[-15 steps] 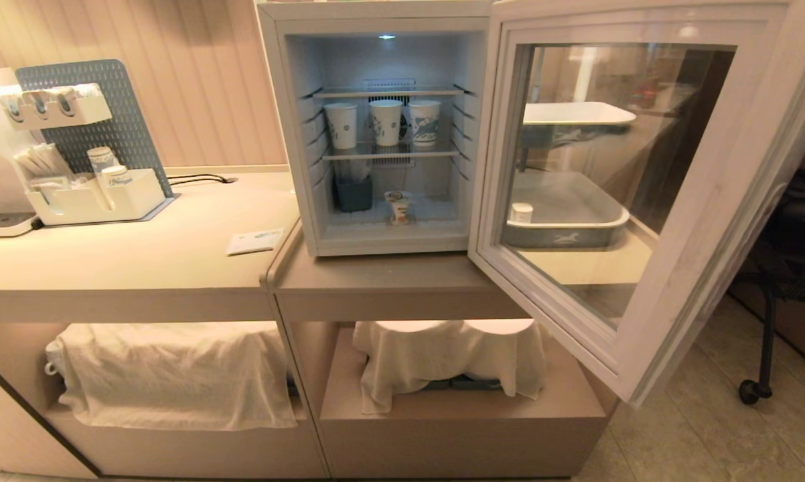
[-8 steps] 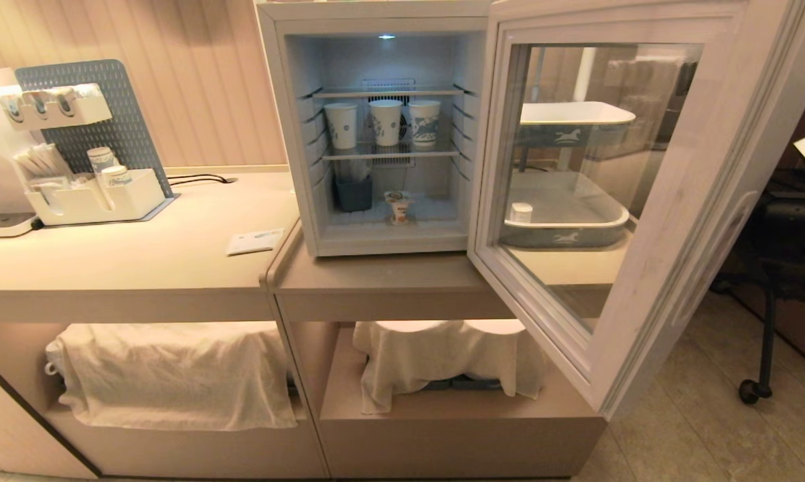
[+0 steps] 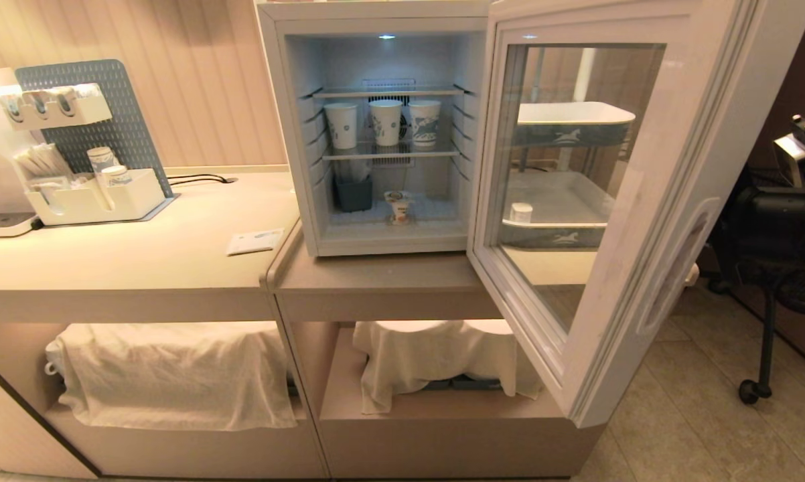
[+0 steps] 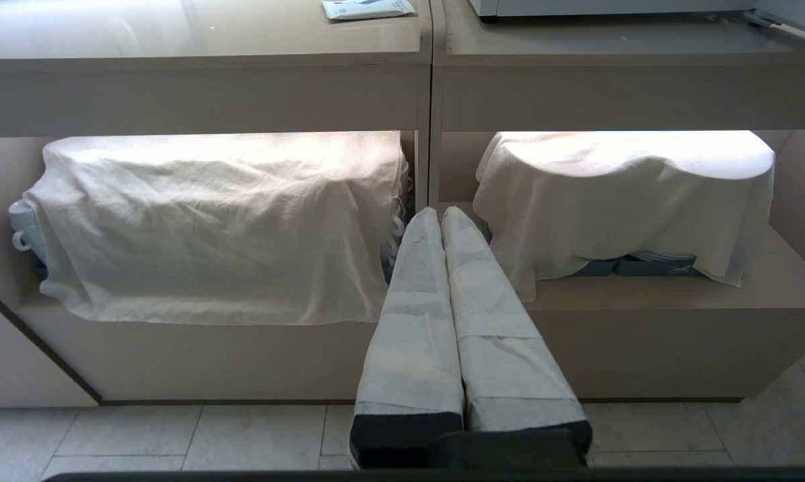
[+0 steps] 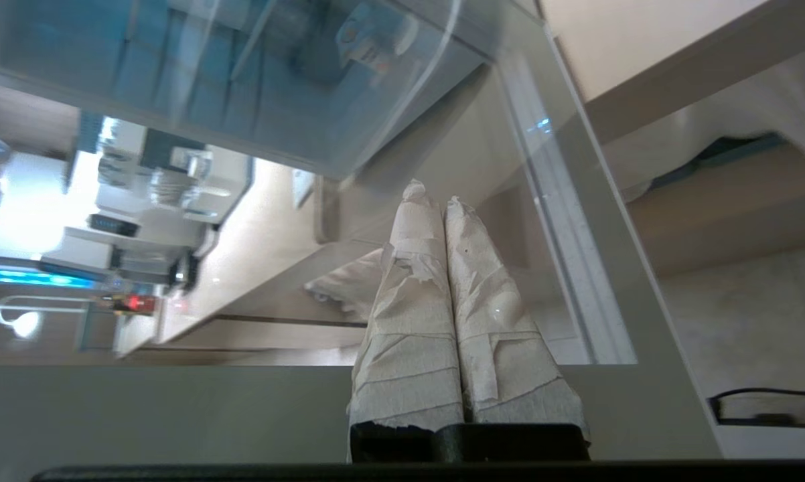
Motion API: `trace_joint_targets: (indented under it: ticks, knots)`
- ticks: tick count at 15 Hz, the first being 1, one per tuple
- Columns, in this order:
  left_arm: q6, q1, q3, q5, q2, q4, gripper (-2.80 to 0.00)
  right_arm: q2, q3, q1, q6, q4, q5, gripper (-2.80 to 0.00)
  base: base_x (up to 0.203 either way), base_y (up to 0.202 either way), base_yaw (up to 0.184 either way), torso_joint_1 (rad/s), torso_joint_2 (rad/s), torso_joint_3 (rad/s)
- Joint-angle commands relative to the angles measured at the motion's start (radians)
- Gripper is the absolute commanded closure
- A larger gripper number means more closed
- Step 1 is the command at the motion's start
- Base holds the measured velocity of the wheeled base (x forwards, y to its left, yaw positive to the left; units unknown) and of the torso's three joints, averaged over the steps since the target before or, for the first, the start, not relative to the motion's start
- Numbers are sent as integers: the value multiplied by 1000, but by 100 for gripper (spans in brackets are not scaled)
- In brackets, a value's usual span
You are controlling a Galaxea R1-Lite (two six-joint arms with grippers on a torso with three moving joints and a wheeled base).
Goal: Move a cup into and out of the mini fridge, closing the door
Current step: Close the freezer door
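The white mini fridge stands open on the counter, its light on. The small cup with the orange label sits on the fridge floor, near the front. The glass-windowed door hangs partly swung in, its inner face toward me. My right gripper is shut and empty, its taped tips at the outer side of the door's glass near the frame. In the head view only part of that arm shows past the door's edge. My left gripper is shut and parked low before the lower shelves.
Three paper cups stand on the fridge's middle shelf, with a dark bin below. Grey trays holding a small white pot show through the glass. A white organizer and card are on the counter. A wheeled chair stands right.
The door has swung inward toward the fridge. My right arm has come into the head view at the right edge, behind the door.
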Motion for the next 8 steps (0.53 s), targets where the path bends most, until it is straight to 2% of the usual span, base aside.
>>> trace_joint_targets:
  ticks: [1,4,8]
  knots:
    - [0,0,-1,1,0,0,0,-10,-2,28,30,-5,3,0,0,0,0,0,0,0]
    - [0,0,-1,1,0,0,0,-24,-2,61,81,-5,63,0,0,0,0,0,0,0]
    - [0,0,-1,1,0,0,0,-40,-2,126,188,-5,78,0,0,0,0,0,0,0]
